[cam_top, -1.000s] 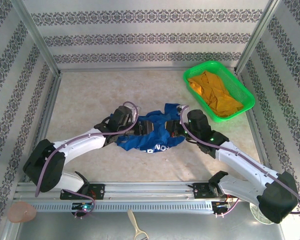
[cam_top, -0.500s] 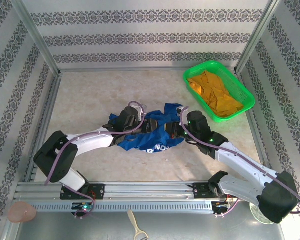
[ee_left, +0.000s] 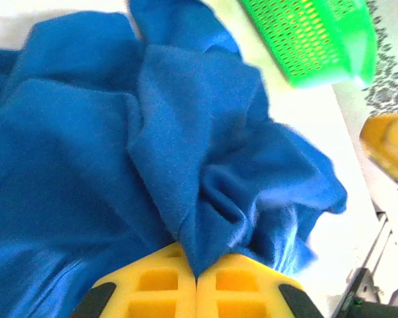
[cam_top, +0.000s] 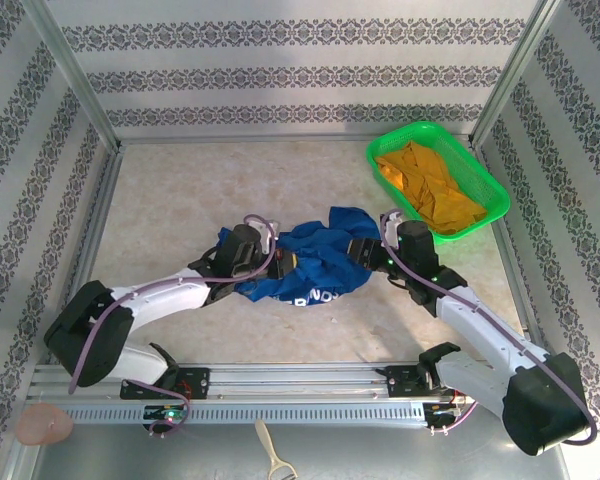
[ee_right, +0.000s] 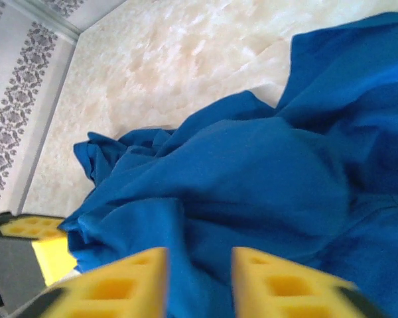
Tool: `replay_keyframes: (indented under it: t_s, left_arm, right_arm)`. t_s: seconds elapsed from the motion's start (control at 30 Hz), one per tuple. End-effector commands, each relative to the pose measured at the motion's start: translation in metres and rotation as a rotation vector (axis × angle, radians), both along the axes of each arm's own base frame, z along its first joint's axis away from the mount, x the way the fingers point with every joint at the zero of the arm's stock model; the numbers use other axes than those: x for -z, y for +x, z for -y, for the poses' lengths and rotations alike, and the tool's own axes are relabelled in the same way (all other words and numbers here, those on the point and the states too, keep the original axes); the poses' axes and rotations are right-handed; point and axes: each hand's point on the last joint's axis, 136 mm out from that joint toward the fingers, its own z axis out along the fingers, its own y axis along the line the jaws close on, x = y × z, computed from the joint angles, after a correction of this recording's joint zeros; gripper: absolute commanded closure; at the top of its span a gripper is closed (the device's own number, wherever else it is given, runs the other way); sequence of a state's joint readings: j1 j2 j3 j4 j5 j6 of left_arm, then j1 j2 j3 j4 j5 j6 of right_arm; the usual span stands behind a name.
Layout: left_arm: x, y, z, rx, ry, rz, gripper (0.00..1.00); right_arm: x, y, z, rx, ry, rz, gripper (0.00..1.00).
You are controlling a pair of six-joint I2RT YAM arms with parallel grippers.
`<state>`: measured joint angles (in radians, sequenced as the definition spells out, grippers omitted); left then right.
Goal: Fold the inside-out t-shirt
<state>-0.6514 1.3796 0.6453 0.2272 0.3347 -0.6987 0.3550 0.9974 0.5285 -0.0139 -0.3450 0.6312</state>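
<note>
The inside-out t-shirt [cam_top: 315, 262] lies crumpled in a royal-blue heap at the middle of the table, white lettering along its near edge. My left gripper [cam_top: 270, 262] is at the heap's left side. In the left wrist view its yellow jaws [ee_left: 198, 265] are shut on a pinched fold of the t-shirt [ee_left: 86, 165]. My right gripper [cam_top: 365, 252] is at the heap's right side. In the right wrist view its jaws [ee_right: 199, 271] stand apart above the blue cloth [ee_right: 265, 172], with nothing gripped between them.
A green basket [cam_top: 485, 185] holding an orange-yellow garment [cam_top: 430, 190] stands at the back right, close behind the right arm. Metal frame rails run along the table's sides and near edge. Bare table lies left of and behind the shirt.
My left gripper has shut on a fold at the shirt's left side and pulled back slightly left. My right gripper has opened, let go of the cloth and drawn back to the right.
</note>
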Motion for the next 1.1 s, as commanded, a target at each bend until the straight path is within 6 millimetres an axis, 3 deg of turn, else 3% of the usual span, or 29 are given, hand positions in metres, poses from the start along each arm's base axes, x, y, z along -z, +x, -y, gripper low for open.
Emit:
replay_keyframes:
  t_s: [0.0,0.3,0.6,0.67,0.73,0.77,0.8,0.93,1.07]
  left_arm:
    - [0.017,-0.013,-0.019,0.023,0.093,-0.022,1.00]
    - [0.013,-0.018,-0.020,0.043,0.099,-0.020,1.00]
    - [-0.002,-0.018,-0.017,0.058,0.077,-0.003,1.00]
    - [-0.004,-0.019,-0.017,0.058,0.072,0.001,1.00]
    - [-0.004,-0.019,-0.018,0.055,0.082,0.003,1.00]
    - [-0.003,-0.019,-0.021,0.047,0.092,0.001,1.00]
    - [-0.001,-0.018,-0.024,0.035,0.103,-0.002,1.00]
    - [0.014,-0.007,-0.048,-0.056,0.166,-0.039,1.00]
    - [0.022,0.006,-0.066,-0.119,0.176,-0.058,1.00]
  right_arm:
    - [0.009,-0.002,-0.002,-0.006,-0.010,-0.006,0.53]
    - [0.010,-0.026,-0.058,-0.186,-0.222,0.082,0.35]
    - [0.039,0.000,-0.083,-0.208,-0.372,0.067,0.36]
    - [0.045,0.008,-0.084,-0.202,-0.397,0.061,0.50]
    - [0.044,0.012,-0.087,-0.219,-0.388,0.058,0.78]
    - [0.039,0.011,-0.089,-0.238,-0.369,0.059,0.96]
    - [0.034,0.010,-0.089,-0.252,-0.352,0.060,1.00]
    - [-0.016,-0.008,-0.096,-0.377,-0.143,0.094,1.00]
    - [-0.074,-0.048,-0.109,-0.619,0.128,0.158,1.00]
